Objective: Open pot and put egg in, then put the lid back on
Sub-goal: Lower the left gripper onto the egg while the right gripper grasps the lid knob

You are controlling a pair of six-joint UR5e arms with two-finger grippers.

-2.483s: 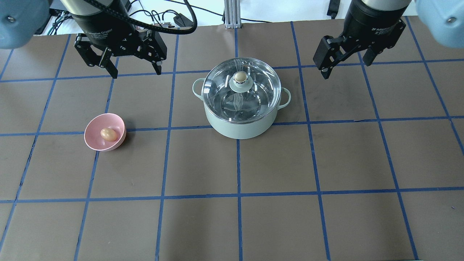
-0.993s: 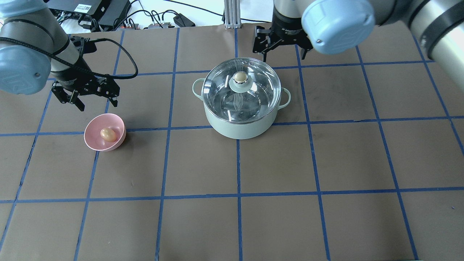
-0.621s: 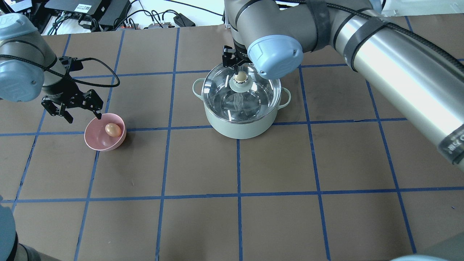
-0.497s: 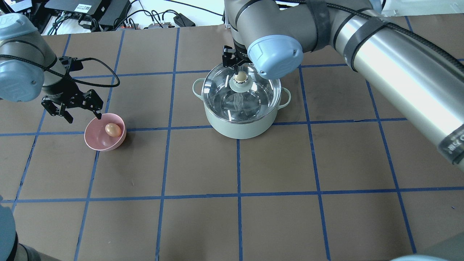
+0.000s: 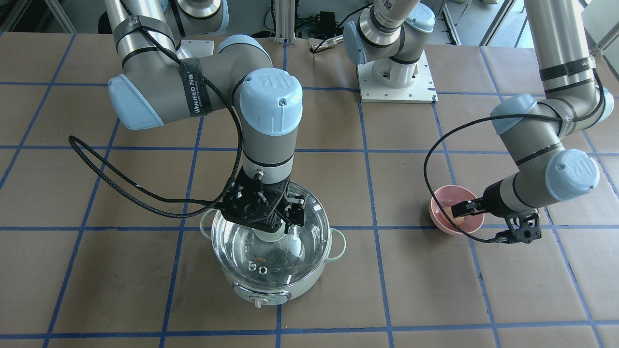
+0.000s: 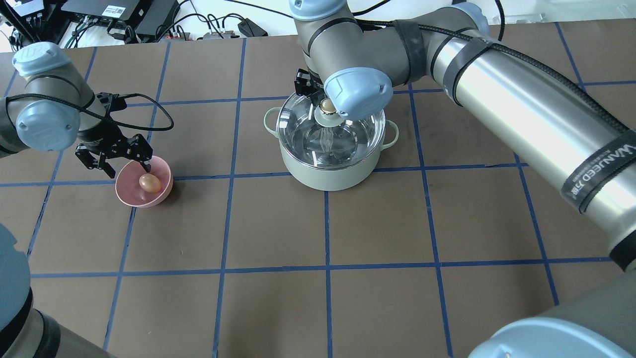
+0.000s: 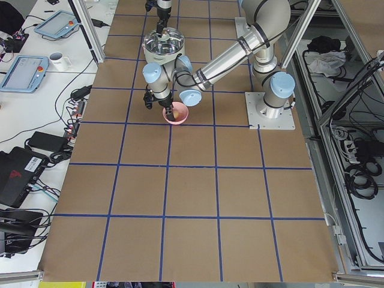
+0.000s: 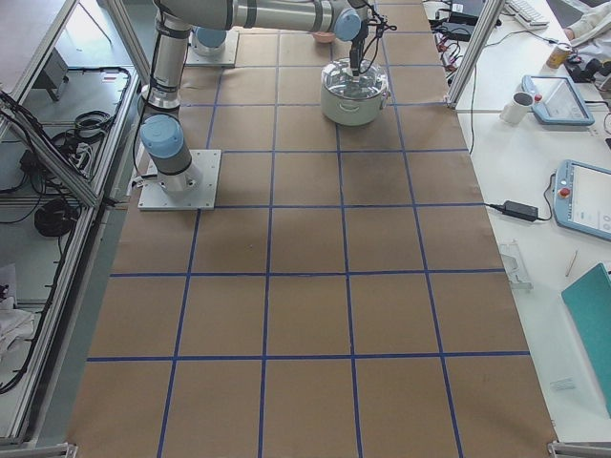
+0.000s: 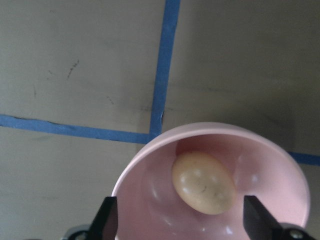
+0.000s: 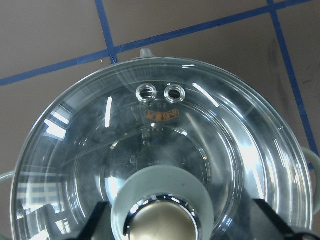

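Note:
The mint-green pot (image 6: 323, 175) stands at the table's middle back with the glass lid (image 6: 358, 130) on it. My right gripper (image 10: 182, 222) is open just above the lid, one finger on each side of the beige knob (image 6: 327, 105) and apart from it; the front-facing view (image 5: 269, 226) shows it too. The tan egg (image 6: 149, 183) lies in a pink bowl (image 6: 130, 195) at the left. My left gripper (image 6: 127, 168) is open over the bowl's far rim. In the left wrist view the egg (image 9: 204, 182) lies between its fingers (image 9: 107, 220), untouched.
Blue tape lines grid the brown table top. The right arm's long forearm (image 6: 521, 114) stretches across the table's right back. Cables and black boxes (image 6: 119, 12) lie beyond the far edge. The left arm's cable (image 5: 430, 159) loops near the bowl (image 5: 442, 220).
My left gripper has moved nearer, onto the bowl's rim. The egg has rolled a little within the bowl. My right gripper has moved left over the knob.

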